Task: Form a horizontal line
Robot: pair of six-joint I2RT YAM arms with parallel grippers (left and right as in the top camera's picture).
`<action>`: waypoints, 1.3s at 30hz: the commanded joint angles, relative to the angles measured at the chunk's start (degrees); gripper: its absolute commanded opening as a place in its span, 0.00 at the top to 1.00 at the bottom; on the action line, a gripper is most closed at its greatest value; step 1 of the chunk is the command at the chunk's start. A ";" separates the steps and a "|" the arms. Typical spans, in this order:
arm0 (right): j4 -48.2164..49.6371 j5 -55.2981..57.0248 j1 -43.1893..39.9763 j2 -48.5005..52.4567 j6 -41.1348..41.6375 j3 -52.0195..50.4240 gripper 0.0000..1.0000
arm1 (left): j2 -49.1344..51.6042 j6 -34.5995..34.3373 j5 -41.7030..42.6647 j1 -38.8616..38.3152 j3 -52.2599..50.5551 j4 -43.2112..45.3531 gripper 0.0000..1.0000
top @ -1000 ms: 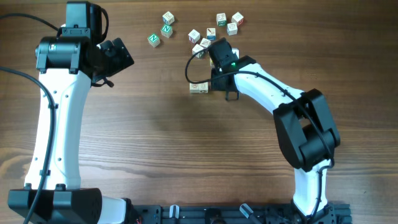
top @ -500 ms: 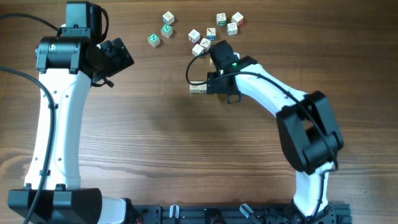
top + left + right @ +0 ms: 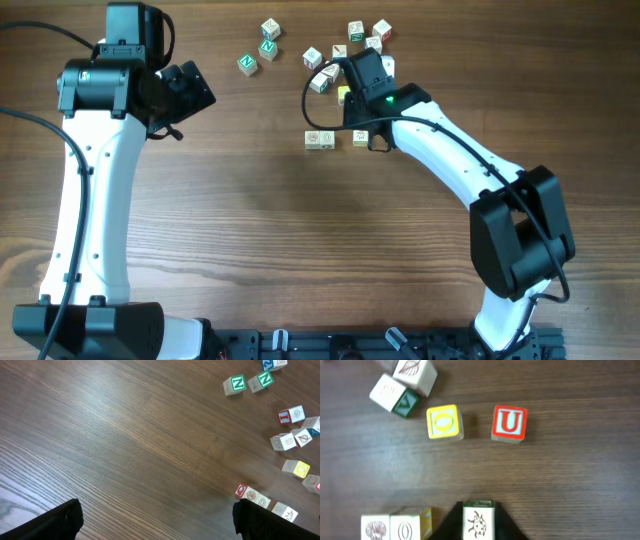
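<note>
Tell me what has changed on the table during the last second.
The right gripper rose, away from the row of two cubes. The ladybird cube below its fingers, hidden before, now shows beside the row with a gap. The left arm, the row and the loose cubes stayed put.

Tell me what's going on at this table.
The right hand is raised above a pale wooden ladybird cube on the table, beside two touching pale wooden cubes, with a small gap. It is not gripping the cube. The left hand hangs open off to the side. Loose lettered cubes lie beyond.
</note>
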 commanded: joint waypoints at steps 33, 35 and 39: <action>0.37 -4.50 -1.03 7.58 2.27 0.48 0.96 | -0.31 -0.50 0.28 0.20 -0.13 0.02 0.00; -0.35 -4.55 -0.98 7.58 2.27 0.48 0.96 | -0.31 -0.50 0.28 0.22 -0.13 0.02 0.00; -1.14 -5.90 -0.96 7.58 2.25 0.48 0.96 | -0.31 -0.50 0.28 0.22 -0.13 0.02 0.00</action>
